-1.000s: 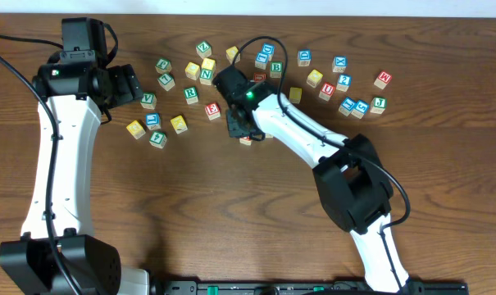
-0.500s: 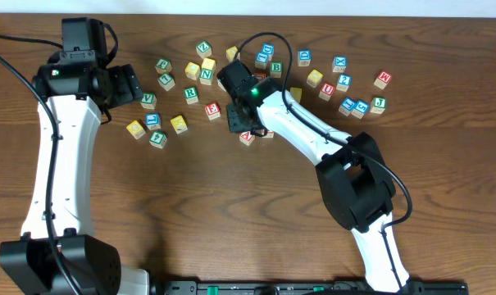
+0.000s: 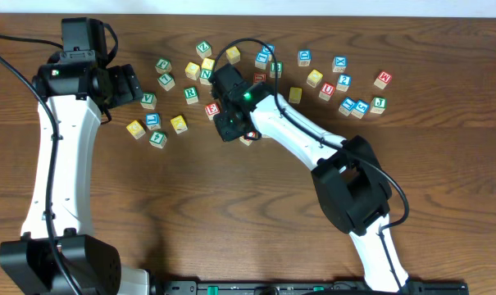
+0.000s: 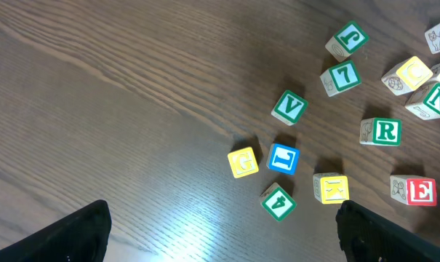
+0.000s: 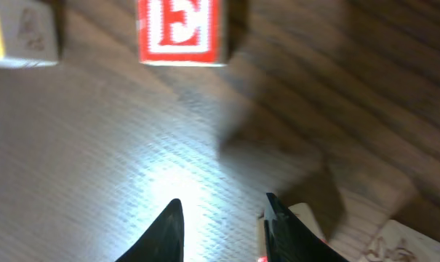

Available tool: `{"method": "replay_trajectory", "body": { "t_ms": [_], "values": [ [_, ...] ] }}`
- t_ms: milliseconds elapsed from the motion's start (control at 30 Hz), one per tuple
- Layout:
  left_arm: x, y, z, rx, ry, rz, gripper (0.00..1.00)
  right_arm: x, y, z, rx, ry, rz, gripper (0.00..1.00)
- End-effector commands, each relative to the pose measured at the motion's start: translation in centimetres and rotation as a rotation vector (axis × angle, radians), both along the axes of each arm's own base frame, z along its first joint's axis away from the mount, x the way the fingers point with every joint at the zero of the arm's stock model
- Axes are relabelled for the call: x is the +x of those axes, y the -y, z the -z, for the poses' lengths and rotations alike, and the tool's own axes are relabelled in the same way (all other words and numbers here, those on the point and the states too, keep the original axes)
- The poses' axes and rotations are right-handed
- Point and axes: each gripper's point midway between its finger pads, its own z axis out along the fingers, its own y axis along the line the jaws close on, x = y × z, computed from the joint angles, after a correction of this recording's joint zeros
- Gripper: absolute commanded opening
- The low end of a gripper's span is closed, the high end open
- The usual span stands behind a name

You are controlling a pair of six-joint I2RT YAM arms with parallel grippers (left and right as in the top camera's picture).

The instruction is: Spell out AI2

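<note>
Beyond right claw (image 5: pixel 223 218), red E cube (image 5: pixel 180 30)

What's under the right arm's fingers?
Only bare table shows between the open fingers. A pale block sits beside one finger, its letter hidden; the E block lies ahead.

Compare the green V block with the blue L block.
The V block is green, the L block blue. The V block sits cornerwise in the left wrist view, the L block nearly square. The V block stands alone; a yellow block sits close beside the L block. Both are lettered cubes.
</note>
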Motion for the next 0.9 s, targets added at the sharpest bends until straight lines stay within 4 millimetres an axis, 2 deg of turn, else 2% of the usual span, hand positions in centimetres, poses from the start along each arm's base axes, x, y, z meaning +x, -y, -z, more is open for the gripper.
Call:
{"method": "replay_trajectory", "body": {
  "t_ms": [0,333,533,867],
  "values": [
    [0.2,-0.3,-1.2,0.015,0.028,0.001,0.98,-0.9,-1.4,0.1,-0.008,0.01,-0.098,0.28],
    [0.2,-0.3,-1.2,0.015,0.028,0.001,0.98,-3.1,0.2,0.8,-0.075,-0.085,-0.072,0.27],
    [0.2,-0.3,-1.2,0.015,0.028,0.001,0.98,-2.7,1.8,1.0,-0.106,-0.109,0.024,0.27],
    [0.2,-0.3,-1.2,0.015,0.028,0.001,0.97,-1.8,3.1,1.1,-0.128,-0.099,0.093,0.27]
  ]
}}
